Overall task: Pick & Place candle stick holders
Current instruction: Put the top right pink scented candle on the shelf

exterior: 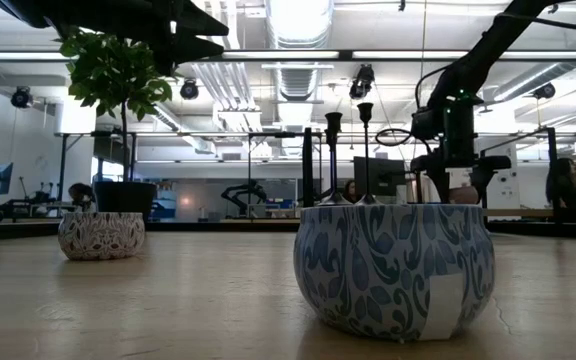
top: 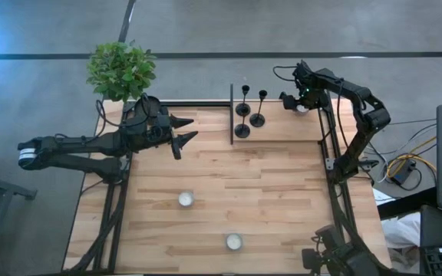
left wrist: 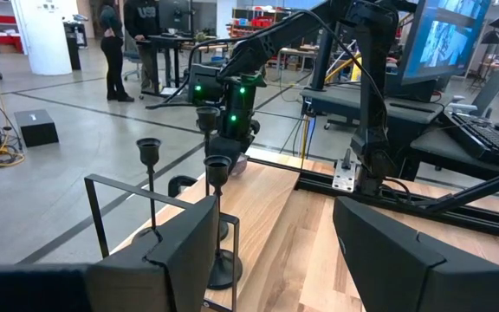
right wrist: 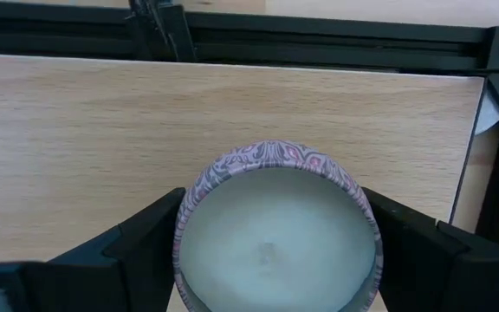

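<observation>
Three black candle stick holders [top: 242, 111] [top: 258, 119] [top: 242, 130] stand upright on their round bases at the table's far middle. They also show in the left wrist view [left wrist: 217, 169] and two of them in the low view [exterior: 333, 150]. My left gripper [top: 184, 130] is open and empty to their left, clear of the table, pointing toward them. My right gripper [top: 298, 103] is at the far right corner, shut on a white-filled candle tin with a pink-grey pattern [right wrist: 275, 234]. My right gripper has the candle tin between its two fingers, one on each opposite side of the round wall [right wrist: 184, 230]. The fingers [right wrist: 145, 238] come from above, pointing down. The tin sits upright, open top up. I cannot tell whether it stands on the table.
A thin black upright frame [top: 231, 115] stands just left of the holders. Two more candle tins [top: 186, 199] [top: 234, 241] sit on the near half of the table. A potted plant [top: 121, 69] stands at the far left corner.
</observation>
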Robot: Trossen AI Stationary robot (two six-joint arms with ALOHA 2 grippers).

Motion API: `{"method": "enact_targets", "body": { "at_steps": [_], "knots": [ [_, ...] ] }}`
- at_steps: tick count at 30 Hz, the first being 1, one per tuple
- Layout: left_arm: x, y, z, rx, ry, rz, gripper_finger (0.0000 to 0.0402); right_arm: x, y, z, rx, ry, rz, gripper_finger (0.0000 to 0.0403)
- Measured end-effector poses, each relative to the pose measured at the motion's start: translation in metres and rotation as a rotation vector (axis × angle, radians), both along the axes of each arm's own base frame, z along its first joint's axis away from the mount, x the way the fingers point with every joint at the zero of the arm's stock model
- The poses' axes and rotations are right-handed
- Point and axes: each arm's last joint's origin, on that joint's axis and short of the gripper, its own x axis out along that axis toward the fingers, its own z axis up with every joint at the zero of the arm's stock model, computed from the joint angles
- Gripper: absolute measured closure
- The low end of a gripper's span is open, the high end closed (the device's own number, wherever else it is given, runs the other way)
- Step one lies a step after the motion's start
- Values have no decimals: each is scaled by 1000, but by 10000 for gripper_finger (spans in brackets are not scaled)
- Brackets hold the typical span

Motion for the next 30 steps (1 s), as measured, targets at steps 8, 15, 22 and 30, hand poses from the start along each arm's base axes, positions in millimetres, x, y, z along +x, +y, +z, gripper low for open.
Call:
{"method": "enact_targets", "body": {
  "at_steps": [8, 15, 22, 30],
  "knots": [
    [0, 0, 0, 0, 0, 0, 165, -4, -1, -1, 5, 3, -1, 111],
    [0, 0, 0, 0, 0, 0, 165, -7, -2, -2, 8, 2, -4, 108],
    [0, 0, 0, 0, 0, 0, 165, -8, -2, -2, 8, 0, -4, 108],
    [0, 0, 0, 0, 0, 0, 165, -10, -2, -3, 9, 8, -7, 110]
  ]
}}
